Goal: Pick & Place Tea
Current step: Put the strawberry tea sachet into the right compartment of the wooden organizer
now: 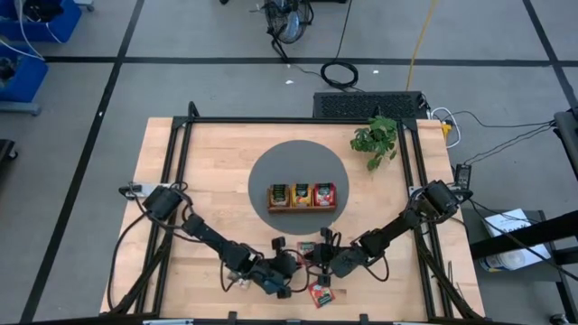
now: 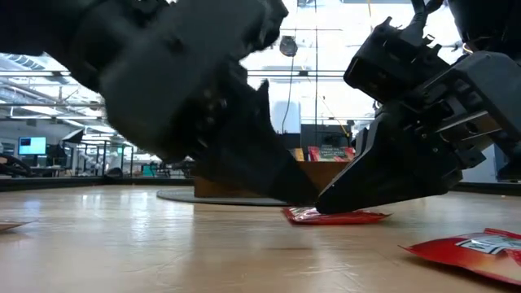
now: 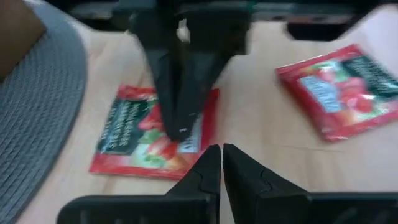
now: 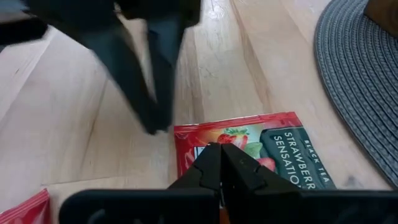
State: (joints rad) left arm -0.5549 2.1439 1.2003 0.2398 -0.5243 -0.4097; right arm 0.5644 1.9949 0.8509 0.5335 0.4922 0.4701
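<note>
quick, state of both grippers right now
left gripper: closed, tips at the edge of a red tea sachet, holding nothing visible.
right gripper: closed, tips pressed on the same sachet, not lifting it.

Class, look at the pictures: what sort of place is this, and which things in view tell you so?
Probably a robotics lab or workshop: a pale wooden table framed in black metal rails, loose cables on a grey taped floor, and a large hall with computer screens behind.

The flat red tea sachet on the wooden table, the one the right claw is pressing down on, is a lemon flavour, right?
Not lemon. The right wrist view shows the flat red tea sachet printed with strawberries and the word "Strawberry". The rest holds: the right claw presses it onto the wooden table.
</note>
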